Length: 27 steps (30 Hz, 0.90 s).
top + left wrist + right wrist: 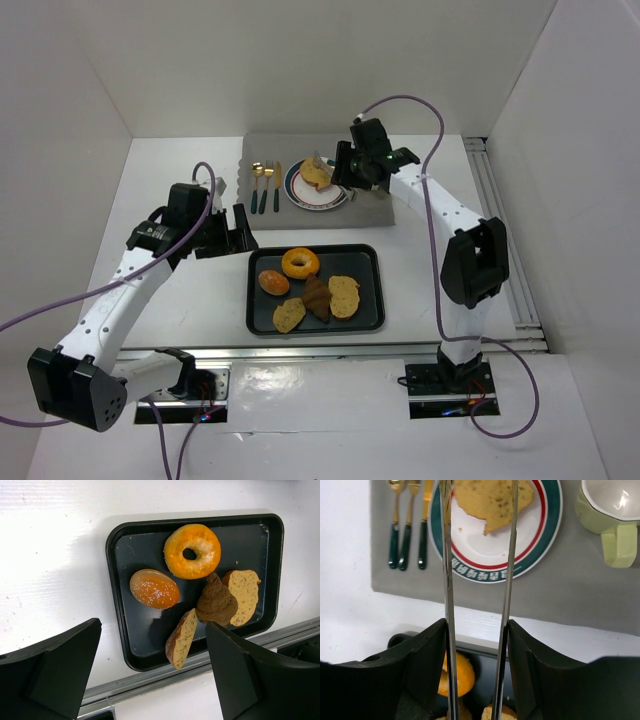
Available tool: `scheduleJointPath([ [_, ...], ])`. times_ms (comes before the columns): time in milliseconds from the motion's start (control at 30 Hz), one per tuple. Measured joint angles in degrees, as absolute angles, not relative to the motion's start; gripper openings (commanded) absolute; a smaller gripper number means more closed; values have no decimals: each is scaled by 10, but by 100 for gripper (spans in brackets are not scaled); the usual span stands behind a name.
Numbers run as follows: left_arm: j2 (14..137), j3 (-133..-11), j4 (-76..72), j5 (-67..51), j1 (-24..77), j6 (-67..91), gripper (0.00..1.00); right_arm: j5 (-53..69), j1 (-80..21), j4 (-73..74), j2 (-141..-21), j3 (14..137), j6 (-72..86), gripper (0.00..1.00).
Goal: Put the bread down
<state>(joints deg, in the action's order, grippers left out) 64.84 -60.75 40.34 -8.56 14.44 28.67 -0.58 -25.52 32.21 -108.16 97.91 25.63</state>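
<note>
Hovering over the plate [475, 550] with the right gripper [477, 630] clamped on tongs [448, 580], blades apart, likely to free the bread slice [490, 500] lying just beyond the tips. Idling with the left gripper [152, 627] open above the tray [135, 635].

Top view is coming through bright and even, light falling from overhead; white walls and table [160, 160] are nearly blowing out, shadows staying faint and soft. Left wrist view: upper left of the frame is washing out in glare, tray [245, 545] is showing a dull sheen, black fingers [50, 675] in the bottom corners are going dark and soft. Right wrist view: tongs [448, 580] are mirroring and smearing down the centre, mug [610, 505] at upper right is catching a hot highlight, bottom edge is blurring out.
</note>
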Motion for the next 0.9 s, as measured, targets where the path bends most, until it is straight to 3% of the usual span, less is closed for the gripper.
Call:
scheduleJointPath([
  [167,648,-608,404,-84,144,286,99,-27,-293,326,-1011,959,247,57],
  [433,644,-608,405,-79,144,285,99,-13,-372,354,-874,812,225,57],
  [900,644,-608,405,-77,139,285,99,13,-423,438,-839,704,213,57],
])
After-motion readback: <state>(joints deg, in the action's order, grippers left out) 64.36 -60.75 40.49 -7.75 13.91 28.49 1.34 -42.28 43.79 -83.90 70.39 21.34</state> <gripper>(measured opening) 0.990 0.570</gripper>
